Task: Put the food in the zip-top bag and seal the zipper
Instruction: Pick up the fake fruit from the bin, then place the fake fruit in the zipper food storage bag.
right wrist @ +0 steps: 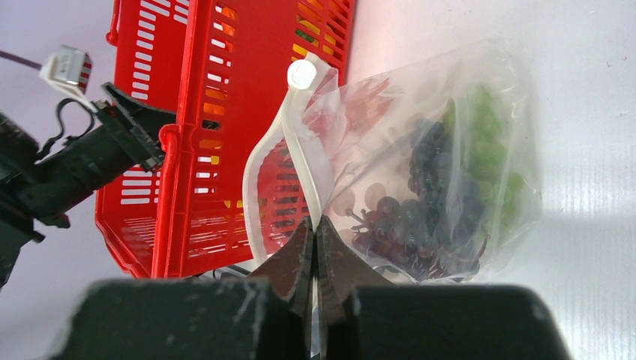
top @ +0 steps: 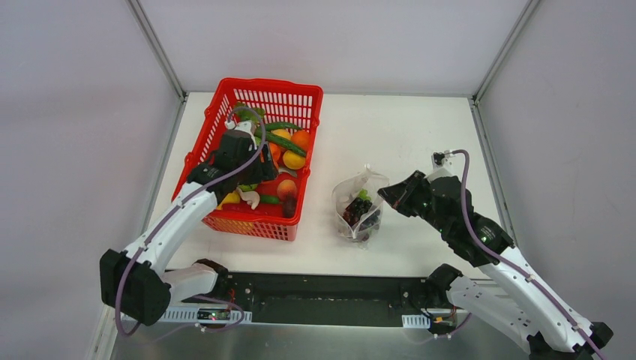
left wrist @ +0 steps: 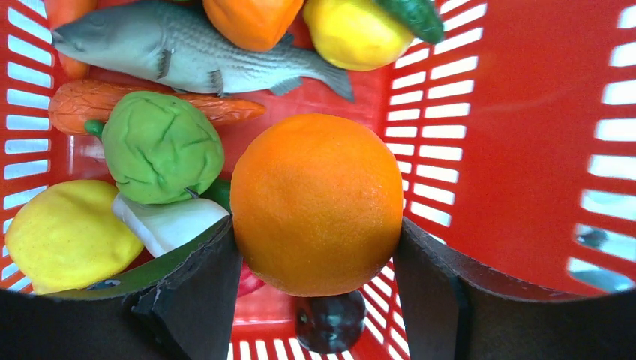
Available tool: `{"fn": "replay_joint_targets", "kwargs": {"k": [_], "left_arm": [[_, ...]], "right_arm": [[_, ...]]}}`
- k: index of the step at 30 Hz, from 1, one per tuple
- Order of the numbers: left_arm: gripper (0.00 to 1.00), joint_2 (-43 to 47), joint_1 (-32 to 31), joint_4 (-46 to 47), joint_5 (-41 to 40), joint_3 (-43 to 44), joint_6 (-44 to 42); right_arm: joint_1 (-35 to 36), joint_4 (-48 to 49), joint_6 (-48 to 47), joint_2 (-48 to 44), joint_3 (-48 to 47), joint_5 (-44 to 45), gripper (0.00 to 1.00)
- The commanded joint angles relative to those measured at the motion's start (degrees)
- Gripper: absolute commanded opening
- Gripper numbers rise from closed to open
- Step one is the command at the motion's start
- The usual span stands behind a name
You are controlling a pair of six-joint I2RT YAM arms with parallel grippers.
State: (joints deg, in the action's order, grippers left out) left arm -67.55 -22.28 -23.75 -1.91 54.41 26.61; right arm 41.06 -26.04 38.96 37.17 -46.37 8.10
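Bright, even light poured down from overhead, and the white desk (top: 405,135) was nearly washed out. The shadows were soft: a thin one along the near side of the red basket (top: 274,82), a faint one under the zip-top bag (top: 360,202). Up close, the orange ball (left wrist: 315,202) came through sharp, pebbled skin and all, paler on top where the light struck. The basket slots behind it blew out to pure white. The left hand (left wrist: 315,251) sat dark and soft at the bottom. Over on the right wrist, glare streaked the bag's crinkles, the bare desk beside it glowed, and the right hand (right wrist: 315,225) loomed black and blurred.
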Motion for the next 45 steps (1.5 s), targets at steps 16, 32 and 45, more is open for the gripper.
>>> {"fn": "replay_joint_targets", "kwargs": {"k": [16, 32, 45], "left_arm": [[0.37, 14.4, -10.1, 1.2, 11.2, 11.1, -2.3], [0.37, -5.9, -29.5, 9.8, 19.5, 19.8, -6.0], [0.61, -17.7, -32.5, 2.7, 15.0, 26.6, -8.7]], "right_arm": [[-0.3, 3.0, 1.1, -0.6, -0.1, -1.2, 0.00], [-0.2, 3.6, 1.4, -0.7, -0.2, -1.6, 0.00], [-0.3, 3.7, 1.3, -1.3, 0.0, -1.2, 0.00]]}}
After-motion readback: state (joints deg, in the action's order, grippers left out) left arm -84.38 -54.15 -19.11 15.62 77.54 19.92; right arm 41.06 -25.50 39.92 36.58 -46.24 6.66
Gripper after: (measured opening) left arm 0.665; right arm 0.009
